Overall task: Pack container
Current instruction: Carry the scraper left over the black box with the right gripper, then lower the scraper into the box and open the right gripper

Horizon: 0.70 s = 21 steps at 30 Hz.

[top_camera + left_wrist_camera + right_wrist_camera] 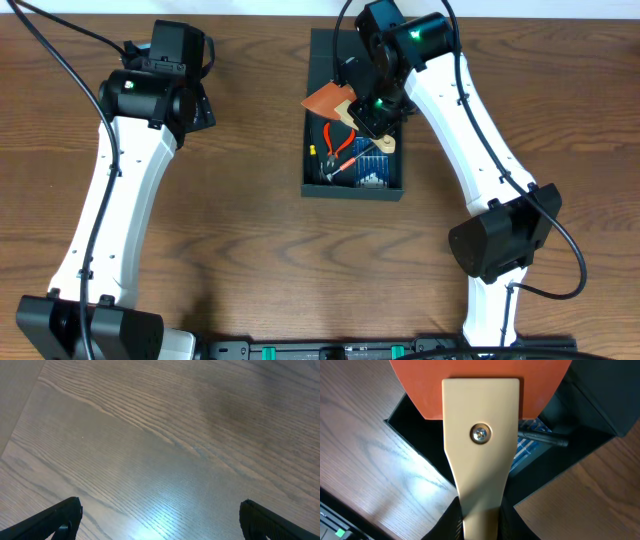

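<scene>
Overhead: the right gripper (372,112) is holding an orange-bladed scraper (328,100) over the container (353,191) for loading. Left wrist: the left gripper (160,507) is hovering, fingers (55,519) wide, with bare table (165,435) beneath them. Right wrist: narrowed fingers (454,522) are pinching the scraper's handle, the container lying just below them.

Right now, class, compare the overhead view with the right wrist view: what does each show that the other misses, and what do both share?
Only overhead: the left arm, and red pliers lying in the box. Only right wrist: the screw in the pale handle of the spatula. Both: the right gripper holding the orange-bladed spatula above the open dark box, with a blue case inside.
</scene>
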Tool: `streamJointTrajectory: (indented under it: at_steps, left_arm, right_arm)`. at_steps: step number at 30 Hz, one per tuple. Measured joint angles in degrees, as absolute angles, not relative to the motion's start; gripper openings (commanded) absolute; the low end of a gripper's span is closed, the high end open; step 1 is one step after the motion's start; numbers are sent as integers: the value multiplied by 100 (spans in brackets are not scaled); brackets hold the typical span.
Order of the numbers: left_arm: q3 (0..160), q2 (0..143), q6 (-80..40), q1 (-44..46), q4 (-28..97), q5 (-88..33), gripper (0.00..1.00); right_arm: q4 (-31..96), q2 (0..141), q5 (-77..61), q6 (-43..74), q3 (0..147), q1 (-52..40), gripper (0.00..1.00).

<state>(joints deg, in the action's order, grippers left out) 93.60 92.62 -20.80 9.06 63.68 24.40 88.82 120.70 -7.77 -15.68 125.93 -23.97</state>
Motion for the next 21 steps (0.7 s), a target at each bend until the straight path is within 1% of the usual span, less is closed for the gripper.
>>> streamJointTrajectory:
  at_steps: [4, 11, 21]
  left_arm:
    - [9360, 9262, -2080, 906, 6366, 2440, 99]
    - [9360, 9262, -2080, 906, 6366, 2440, 99]
    - [9360, 9262, -2082, 906, 6368, 2440, 98]
  right_arm:
    - [8818, 12066, -766, -1570, 12429, -2397, 1]
    - [8276, 12066, -744, -1586, 11526, -2397, 1]
    - [7695, 12066, -642, -1592, 10604, -2322, 1]
